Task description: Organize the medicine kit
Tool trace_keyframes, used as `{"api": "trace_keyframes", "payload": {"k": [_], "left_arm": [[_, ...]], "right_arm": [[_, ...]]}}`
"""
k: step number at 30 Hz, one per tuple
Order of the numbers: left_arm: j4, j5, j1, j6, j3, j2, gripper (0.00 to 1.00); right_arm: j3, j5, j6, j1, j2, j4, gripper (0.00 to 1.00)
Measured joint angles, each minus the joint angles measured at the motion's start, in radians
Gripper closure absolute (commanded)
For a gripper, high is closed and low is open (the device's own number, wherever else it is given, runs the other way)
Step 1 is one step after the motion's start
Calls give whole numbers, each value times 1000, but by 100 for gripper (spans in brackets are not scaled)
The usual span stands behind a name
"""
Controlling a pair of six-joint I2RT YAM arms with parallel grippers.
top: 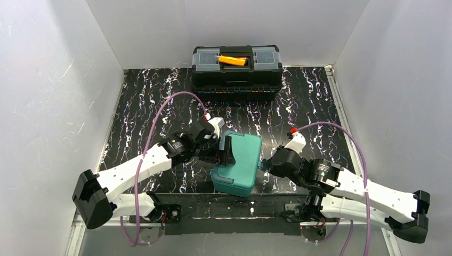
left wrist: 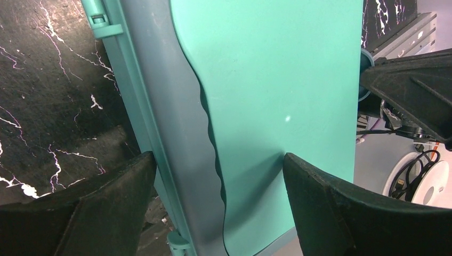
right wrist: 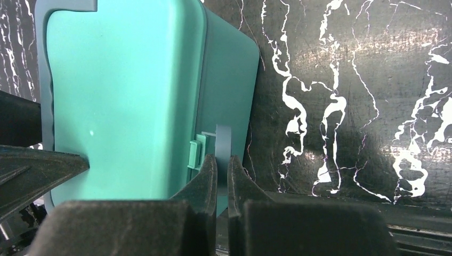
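The medicine kit is a teal box lying closed at the table's middle front. My left gripper spans its hinge side with jaws wide. In the left wrist view one pad presses on the lid. The other finger sits against the base wall by the hinges. My right gripper is at the opposite side. In the right wrist view its fingers are pinched together on the grey-teal latch tab sticking out of the kit.
A black toolbox with an orange handle stands at the back of the black marbled table. White walls close in the left, right and back. Purple cables arch over both arms.
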Motion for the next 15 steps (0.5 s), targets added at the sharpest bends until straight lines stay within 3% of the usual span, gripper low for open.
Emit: {"api": "trace_keyframes", "payload": {"k": [15], "left_arm": [[-3, -1, -6, -43, -25, -31, 16]], "right_arm": [[107, -111, -188, -87, 126, -16, 97]]}}
